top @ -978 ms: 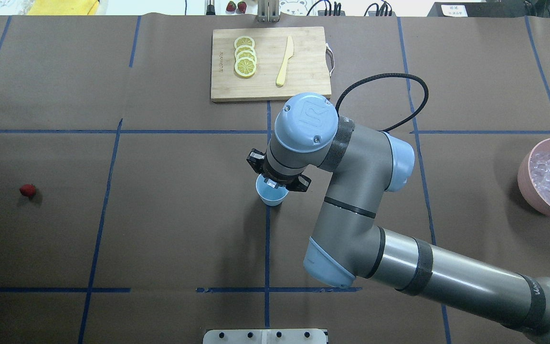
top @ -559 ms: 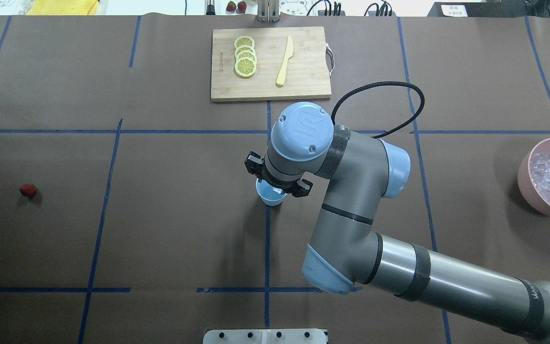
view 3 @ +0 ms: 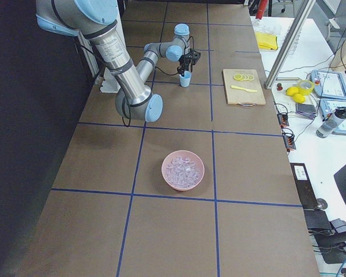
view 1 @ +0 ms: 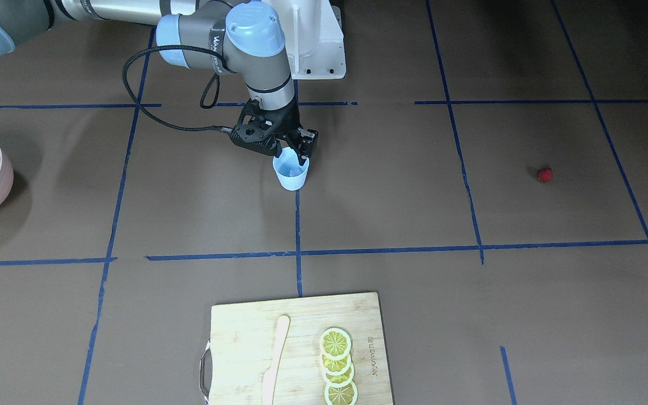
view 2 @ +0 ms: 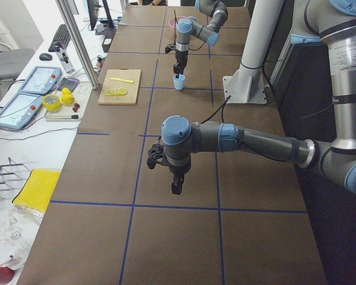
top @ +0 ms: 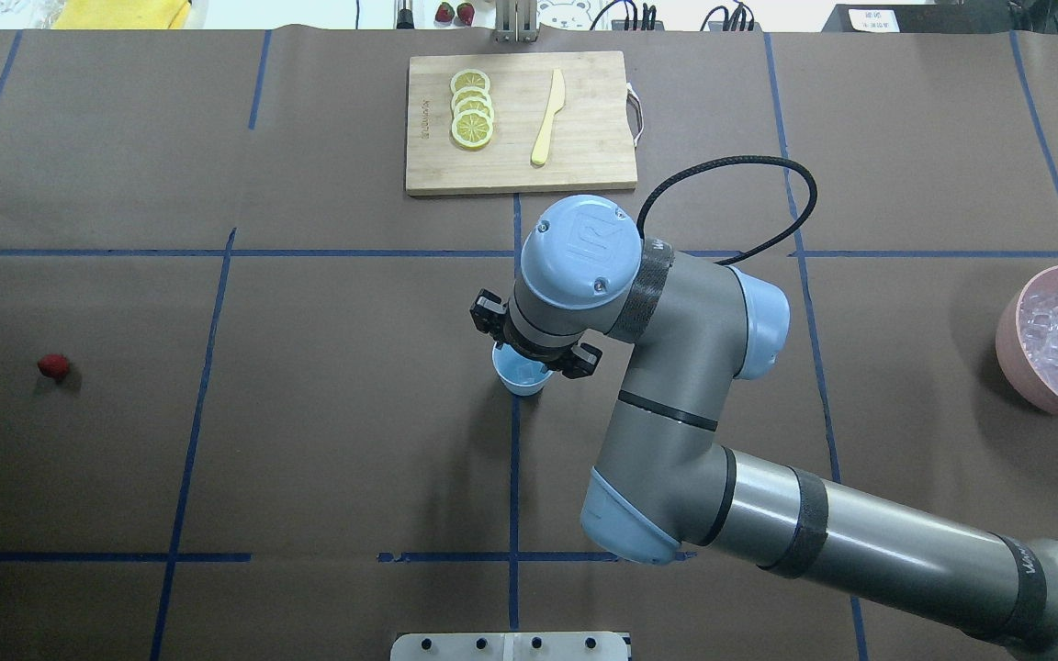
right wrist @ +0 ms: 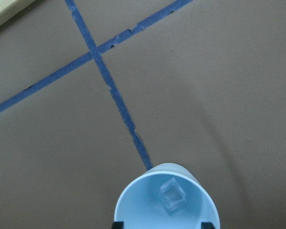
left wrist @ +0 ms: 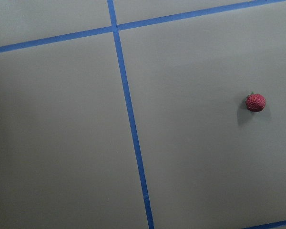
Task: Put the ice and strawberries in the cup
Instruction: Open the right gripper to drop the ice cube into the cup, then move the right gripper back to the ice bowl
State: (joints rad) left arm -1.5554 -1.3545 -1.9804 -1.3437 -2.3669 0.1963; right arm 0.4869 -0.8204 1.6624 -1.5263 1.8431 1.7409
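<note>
Since clear ice cube [right wrist: 173, 196] sits in small light-blue cup [view 1: 291, 179], right gripper [view 1: 295, 151] wide above; small red strawberry [top: 53, 366] far left of cup, nearer yr left gripper [view 2: 175, 187] (state: can't tell).

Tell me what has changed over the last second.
The right hand sank a little lower over the cup, then held. One ice cube lies in the cup and the hand is open, so it seems released. The strawberry, bowl and board did not move.

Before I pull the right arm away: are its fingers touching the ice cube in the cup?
Apart. Right wrist view: ice cube lies in the cup, fingers spread wide either side.
</note>
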